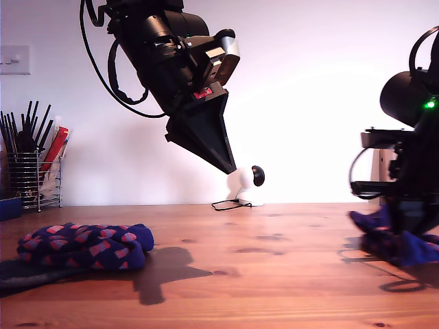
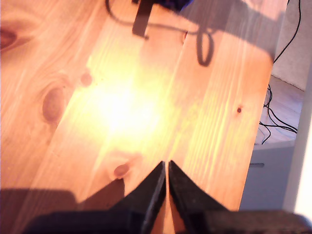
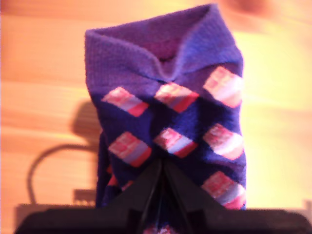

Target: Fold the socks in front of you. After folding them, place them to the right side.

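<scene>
A navy-purple sock with red-pink diamond checks (image 3: 170,112) lies on the wooden table (image 1: 260,260) at the exterior view's right (image 1: 394,243). My second gripper (image 3: 163,165) is down on it, its jaws shut and pinching the fabric; in the exterior view (image 1: 411,223) the arm hides part of the sock. A folded checked bundle of socks (image 1: 86,245) rests at the exterior view's left on top of a plain dark grey sock (image 1: 27,274). My first gripper (image 1: 230,168) hangs high above the table's middle, shut and holding nothing (image 2: 167,165).
A wire holder with dark sticks (image 1: 31,178) and a blue container (image 1: 8,208) stand at the back on the exterior view's left. A small white device (image 1: 243,185) with a cable sits at the back middle. The first wrist view shows the table's edge (image 2: 253,141) with cables beyond it.
</scene>
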